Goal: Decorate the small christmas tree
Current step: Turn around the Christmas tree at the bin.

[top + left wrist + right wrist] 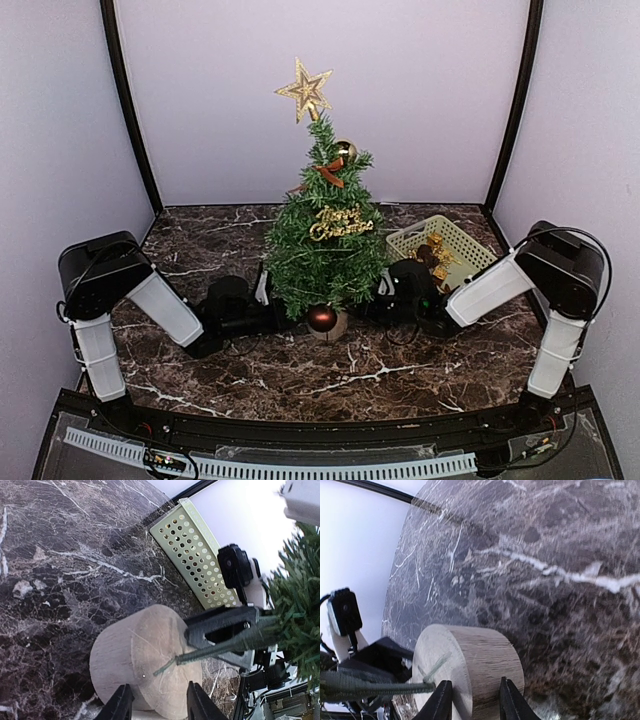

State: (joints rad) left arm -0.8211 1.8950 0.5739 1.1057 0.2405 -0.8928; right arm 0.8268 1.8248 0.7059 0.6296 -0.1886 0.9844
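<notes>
We are straddling the stump (pixel 485 665) of the tree (pixel 325 250) with left gripper (pixel 160 702) and right gripper (pixel 476 700), jaws apart; whether clamping, we cannot tell.

We find the small christmas tree (pixel 325 250) blocking the middle and the basket (pixel 412 232) crowding its right. Bare table (pixel 300 375) lies in front.

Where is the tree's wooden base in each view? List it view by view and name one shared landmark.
Top external: the wooden base is at centre, under the tree, mostly hidden behind a red ball.
Left wrist: low centre, large, reaching the bottom edge.
Right wrist: low, left of centre.
Shared landmark: the dark marble table it stands on.
</notes>
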